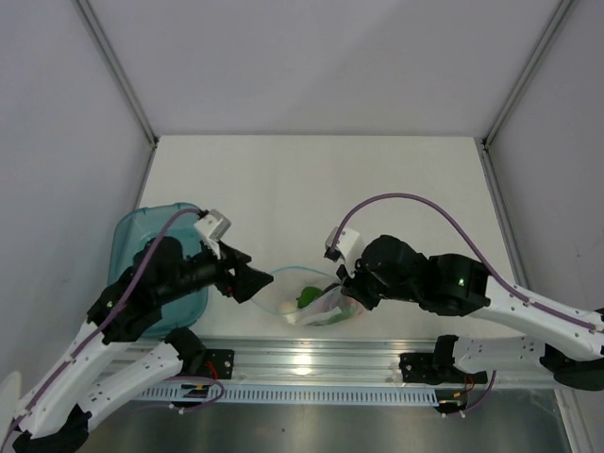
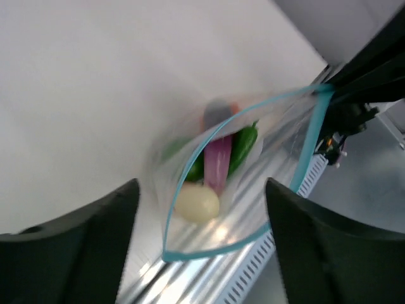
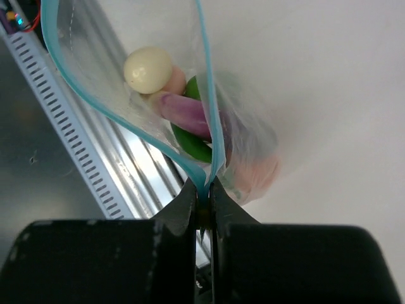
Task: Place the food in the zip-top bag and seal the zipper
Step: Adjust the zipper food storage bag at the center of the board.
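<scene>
My right end effector [image 3: 202, 201] is clamped together on the zipper [image 3: 211, 107], at one corner of the zip-top bag [image 3: 250, 136]. In my judgement this pinch anchors that corner so the strip can be drawn taut for sealing.

My left end effector [image 2: 199, 190] stands with its fingers apart at the opposite end of the bag, facing the mouth and gripping nothing. The zipper is unsealed: its two sides bow apart in a loop.

The food [image 3: 183, 107] lies inside the bag, bunched toward the closed end:
- a cream egg [image 3: 147, 69], nearest the mouth;
- a purple eggplant [image 3: 190, 114], beside the egg;
- a green pod [image 2: 243, 149], alongside the eggplant;
- a pinkish piece [image 3: 256, 174], deepest in the bag.

I judge the loading step complete or nearly so; sealing is not yet done.

View differences:
- The right wrist view alone shows the fingers meeting on the blue strip. In the top view the arm covers that contact.
- The left wrist view alone shows both of my left fingers clear of the mouth's open loop.
- The top view alone shows the bag held up above the near edge of the desk [image 1: 311, 189], just beyond the rail [image 1: 311, 354]. It also shows a teal tray [image 1: 132, 245] on the bag's left-arm side. My left arm hides most of the tray, so I cannot tell whether any food is in it.
</scene>
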Tool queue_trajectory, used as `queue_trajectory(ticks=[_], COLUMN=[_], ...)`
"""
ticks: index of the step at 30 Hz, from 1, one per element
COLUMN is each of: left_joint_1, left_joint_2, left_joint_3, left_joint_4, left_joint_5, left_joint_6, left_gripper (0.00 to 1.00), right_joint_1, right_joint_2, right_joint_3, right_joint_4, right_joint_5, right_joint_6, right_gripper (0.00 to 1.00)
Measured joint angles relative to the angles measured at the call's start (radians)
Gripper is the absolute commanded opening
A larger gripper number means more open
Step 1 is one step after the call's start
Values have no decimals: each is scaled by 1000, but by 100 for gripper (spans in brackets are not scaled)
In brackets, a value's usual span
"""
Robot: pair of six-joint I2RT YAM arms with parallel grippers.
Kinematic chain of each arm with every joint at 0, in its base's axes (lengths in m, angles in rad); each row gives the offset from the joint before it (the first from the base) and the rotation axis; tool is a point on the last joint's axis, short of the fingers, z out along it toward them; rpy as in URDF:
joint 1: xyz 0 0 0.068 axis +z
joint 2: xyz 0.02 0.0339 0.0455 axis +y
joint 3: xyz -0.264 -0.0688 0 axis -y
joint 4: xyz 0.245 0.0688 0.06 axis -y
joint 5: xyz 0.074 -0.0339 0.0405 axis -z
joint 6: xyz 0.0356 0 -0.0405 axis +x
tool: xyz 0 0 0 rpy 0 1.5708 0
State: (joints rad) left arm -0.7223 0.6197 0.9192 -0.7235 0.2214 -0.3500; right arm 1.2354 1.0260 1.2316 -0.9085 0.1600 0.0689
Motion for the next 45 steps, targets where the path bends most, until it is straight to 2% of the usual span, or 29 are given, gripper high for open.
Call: queue_trajectory(ticks=[1, 2, 5, 10, 16, 23, 30, 37, 43, 45], left_joint_1=[0, 0, 0, -49, -227, -268, -292, -298, -299, -299], left_joint_2=[-34, -69, -109, -10, 86, 104, 161, 192, 202, 212], left_joint_3=[-6, -10, -11, -26, -125, -183, -183, -183, -183, -183], left_joint_4=[43, 86, 227, 433, 569, 688, 754, 736, 668, 652], left_joint_5=[6, 17, 76, 184, 166, 150, 166, 263, 356, 382], left_joint_6=[9, 19, 40, 84, 199, 278, 344, 373, 390, 394], left_gripper=[98, 100, 100, 99, 99, 100, 100, 98, 87, 79], right_joint_1=[0, 0, -2, -11, -48, -87, -127, -171, -213, -224], right_joint_2=[8, 20, 60, 88, 87, 72, 61, 60, 50, 49], right_joint_3=[5, 7, 7, 7, 7, 11, 11, 11, 10, 10], right_joint_4=[-3, -7, -15, -13, -10, 16, 50, 53, 42, 33], right_joint_5=[-26, -60, -163, -285, -386, -488, -589, -637, -671, -686], right_joint_6=[-4, -11, -21, -20, -2, 22, 36, 43, 35, 27], right_gripper=[0, 0, 0, 0, 0, 0, 0, 0, 0, 0])
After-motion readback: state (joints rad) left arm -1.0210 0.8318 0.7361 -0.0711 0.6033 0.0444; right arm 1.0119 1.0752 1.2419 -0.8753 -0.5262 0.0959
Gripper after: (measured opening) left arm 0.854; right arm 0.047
